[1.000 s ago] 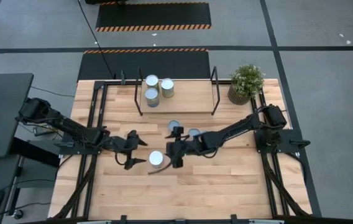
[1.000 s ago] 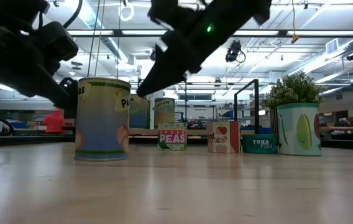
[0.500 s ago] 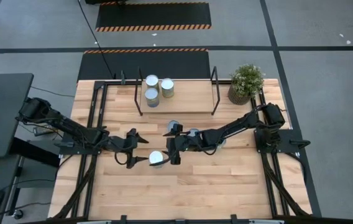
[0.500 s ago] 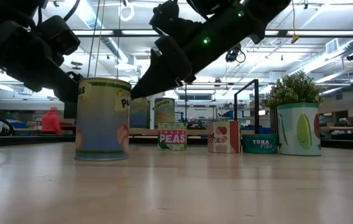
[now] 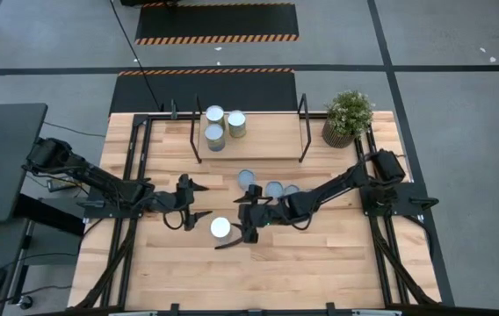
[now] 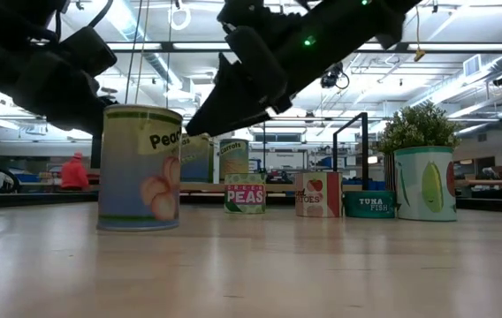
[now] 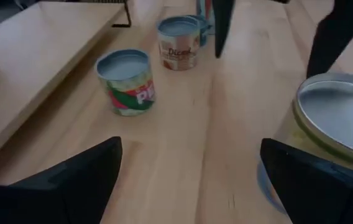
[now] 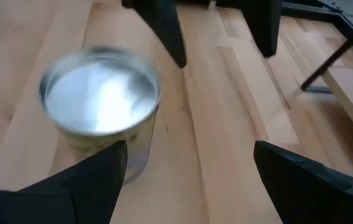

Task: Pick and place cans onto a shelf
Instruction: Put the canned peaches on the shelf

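Note:
A peach-labelled can [image 5: 220, 228] with a shiny top stands upright on the table; it also shows in the low view [image 6: 139, 168]. My right gripper [image 5: 232, 223] is open just to its right, with the can beside one finger [image 8: 83, 180]. My left gripper [image 5: 204, 200] is open, left of the can and slightly farther back, and the can sits off to one side in its wrist view [image 7: 338, 118]. Three cans [image 5: 215, 134] stand on the shelf [image 5: 258, 145]. Three more cans [image 5: 273, 189] stand on the table before it. My right gripper has one finger [image 8: 83, 180] close against the peach can's upper part, coming down from the table's right. I cannot tell whether it touches. The can stands upright on its base on the table.
A potted plant [image 5: 348, 117] stands at the far right corner. The shelf's black posts [image 5: 303, 123] rise at its ends. The peas can [image 7: 127, 81] and a tomato can [image 7: 178, 42] stand between the grippers and the shelf. Bare wood lies toward the near edge.
My right gripper has stayed almost where it was, alongside the peach can. My left gripper has drawn slightly toward the far edge. The peach can has slid a little toward the near edge and turned about, showing more of its label.

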Motion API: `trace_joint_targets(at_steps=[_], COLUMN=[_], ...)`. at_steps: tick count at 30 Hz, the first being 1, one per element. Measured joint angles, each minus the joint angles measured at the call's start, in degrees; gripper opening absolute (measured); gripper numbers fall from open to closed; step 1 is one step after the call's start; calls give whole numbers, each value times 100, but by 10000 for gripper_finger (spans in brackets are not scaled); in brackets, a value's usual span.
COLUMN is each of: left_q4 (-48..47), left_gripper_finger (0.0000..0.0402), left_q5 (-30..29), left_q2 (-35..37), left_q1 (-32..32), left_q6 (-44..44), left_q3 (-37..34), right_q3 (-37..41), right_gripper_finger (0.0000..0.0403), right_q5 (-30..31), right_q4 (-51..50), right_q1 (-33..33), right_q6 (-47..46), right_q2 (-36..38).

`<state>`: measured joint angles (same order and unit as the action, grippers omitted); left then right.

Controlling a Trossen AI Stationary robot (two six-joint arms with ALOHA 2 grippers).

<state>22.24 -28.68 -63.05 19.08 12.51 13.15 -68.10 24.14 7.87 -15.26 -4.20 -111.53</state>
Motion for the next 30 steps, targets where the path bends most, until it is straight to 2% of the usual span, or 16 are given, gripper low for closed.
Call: trace_joint_targets(at_steps=[2, 5, 8, 19, 24, 27, 30], left_q4=[-121, -372, -452, 228, 620, 766, 811], left_gripper_finger=[389, 389, 389, 389, 389, 389, 389], left_q5=[209, 965, 1419, 1434, 1311, 980, 598], left_q2=[7, 7, 7, -181, -480, -622, -645], left_q1=[6, 44, 86, 112, 97, 98, 88], left_q6=[20, 195, 380, 359, 160, 130, 95], left_q3=[2, 0, 0, 1, 2, 2, 2], right_q3=[0, -1, -2, -4, -7, -7, -7], right_gripper_finger=[357, 357, 357, 357, 357, 357, 357], right_q5=[257, 646, 573, -482, -558, -577, -338], right_q4=[-198, -344, -321, 214, 273, 224, 28], right_q1=[-72, -129, -34, 567, 468, 315, 131], right_q6=[-55, 38, 150, 393, 329, 214, 10], right_q2=[18, 60, 61, 4, 4, 4, 4])
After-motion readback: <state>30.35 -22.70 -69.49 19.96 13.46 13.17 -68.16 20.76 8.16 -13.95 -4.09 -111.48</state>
